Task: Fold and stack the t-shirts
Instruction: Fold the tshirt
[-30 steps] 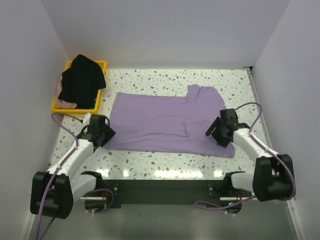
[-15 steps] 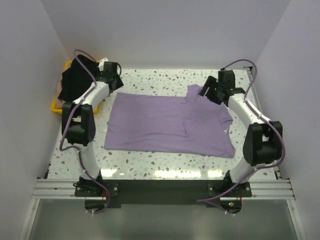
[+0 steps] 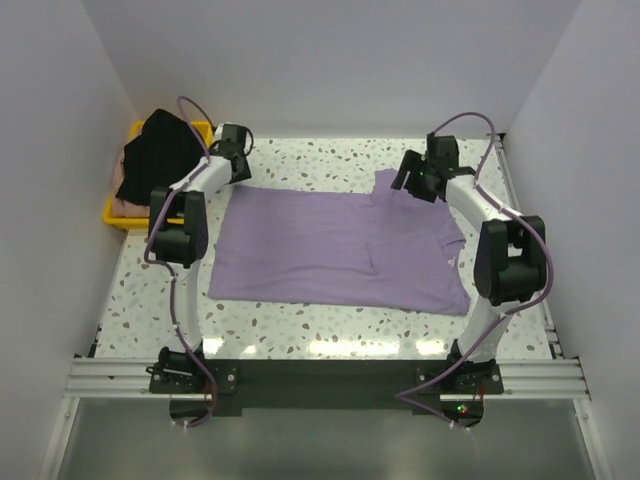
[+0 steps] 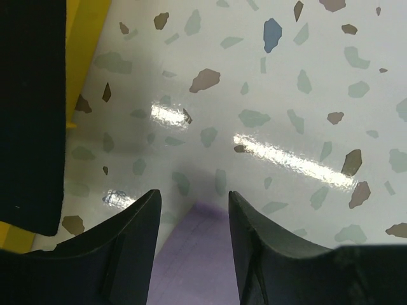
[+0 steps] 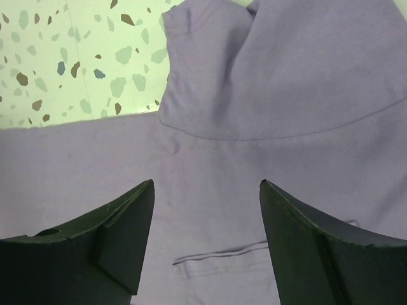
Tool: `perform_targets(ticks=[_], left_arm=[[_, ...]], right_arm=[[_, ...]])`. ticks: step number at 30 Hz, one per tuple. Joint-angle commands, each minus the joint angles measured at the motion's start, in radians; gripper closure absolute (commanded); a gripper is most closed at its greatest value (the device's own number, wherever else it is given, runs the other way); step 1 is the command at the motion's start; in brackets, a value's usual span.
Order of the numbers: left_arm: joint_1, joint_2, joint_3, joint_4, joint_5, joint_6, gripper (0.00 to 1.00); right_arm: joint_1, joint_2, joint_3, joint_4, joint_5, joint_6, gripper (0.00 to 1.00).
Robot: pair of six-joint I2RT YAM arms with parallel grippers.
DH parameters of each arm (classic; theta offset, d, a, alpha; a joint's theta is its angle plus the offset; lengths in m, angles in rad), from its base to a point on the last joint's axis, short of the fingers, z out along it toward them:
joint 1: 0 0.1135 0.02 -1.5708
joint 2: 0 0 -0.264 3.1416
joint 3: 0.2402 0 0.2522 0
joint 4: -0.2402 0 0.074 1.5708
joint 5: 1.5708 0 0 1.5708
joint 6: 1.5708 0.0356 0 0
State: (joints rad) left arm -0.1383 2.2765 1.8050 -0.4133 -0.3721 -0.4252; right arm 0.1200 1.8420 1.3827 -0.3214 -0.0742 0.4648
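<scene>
The lavender-purple t-shirt [image 3: 340,245] lies spread flat in the middle of the table. My left gripper [image 3: 238,160] is open at its far left corner; in the left wrist view that corner [image 4: 191,254] lies between the open fingers of the left gripper [image 4: 194,203]. My right gripper [image 3: 415,180] is open and empty above the far right part of the shirt [image 5: 254,95], near a folded-over sleeve; it also shows in the right wrist view [image 5: 206,187]. The black t-shirt [image 3: 160,160] is piled in the tray on top of the pale pink one [image 3: 125,205].
The yellow tray [image 3: 115,216] stands at the far left, close beside my left gripper; its rim [image 4: 89,38] and the black shirt [image 4: 32,108] fill the left of the left wrist view. White walls close in the table at the back and sides.
Both arms have swung from the shirt's near corners out to its far edge. The left gripper now stands over the far left corner, the right over the far right sleeve.
</scene>
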Motion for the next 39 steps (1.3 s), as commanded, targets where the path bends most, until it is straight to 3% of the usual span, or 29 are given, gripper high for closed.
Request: perform_targets(ticks=[1,25,34,38,39], left_arm=[[-0.001,0.021,0.04,0.008,-0.002,0.023,0.49],[-0.001,0.023,-0.016,0.036,0.067,-0.003,0.64],[-0.001,0.028,-0.032,0.044,0.078,-0.001,0.65],[-0.001,0.028,-0.035,0.047,0.075,0.002,0.74],[-0.001,0.028,-0.036,0.048,0.073,0.005,0.82]], right_arm=[[-0.005,0.022,0.062,0.035,-0.004,-0.034,0.3],[-0.074,0.167,0.171,0.031,0.002,-0.054,0.3],[-0.117,0.263,0.285,0.018,0.004,-0.061,0.3],[-0.134,0.295,0.332,0.012,0.016,-0.08,0.3],[-0.147,0.301,0.341,0.01,0.019,-0.083,0.3]])
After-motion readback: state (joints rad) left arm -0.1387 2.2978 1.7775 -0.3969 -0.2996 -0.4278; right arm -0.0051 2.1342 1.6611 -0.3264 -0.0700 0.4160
